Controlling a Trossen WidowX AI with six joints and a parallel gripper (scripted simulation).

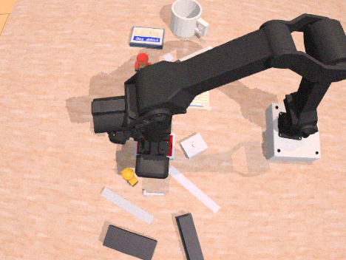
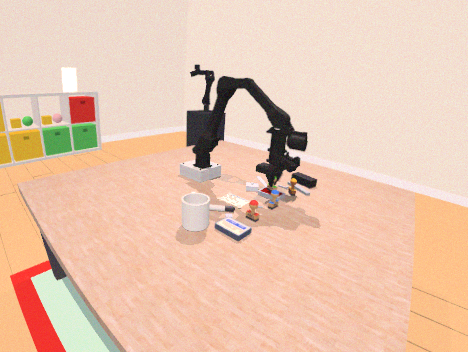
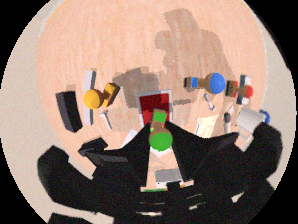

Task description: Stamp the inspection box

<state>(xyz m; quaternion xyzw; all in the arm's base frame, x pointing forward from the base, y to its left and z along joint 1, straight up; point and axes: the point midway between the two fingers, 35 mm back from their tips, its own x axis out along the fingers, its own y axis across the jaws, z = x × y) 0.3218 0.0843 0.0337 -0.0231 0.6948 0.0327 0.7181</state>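
My gripper [image 2: 273, 183] [image 3: 157, 124] is shut on the green-knobbed stamp [image 3: 161, 140], which points down over the red ink pad [image 1: 170, 145] [image 3: 148, 105]. The stamp's green base overlaps the pad's near part in the wrist view; whether it touches the red surface I cannot tell. In the top view the arm hides the stamp and much of the pad. The card [image 1: 199, 100] [image 2: 234, 200] [image 3: 205, 127] lies beside the pad, partly under the arm in the top view; its box is too small to make out. No stamp lettering is readable.
Blue [image 2: 273, 198] [image 3: 216, 83], red [image 1: 142, 58] [image 2: 253, 205] and yellow [image 1: 128, 173] [image 3: 93, 99] knobbed stamps stand around. A case labelled stamp pad [image 1: 147, 38] [image 2: 233, 229], a mug [image 1: 181, 24] [image 2: 195, 214], a white block [image 1: 194, 145], pale strips [image 1: 127, 204] and dark blocks [image 1: 129, 242] lie about.
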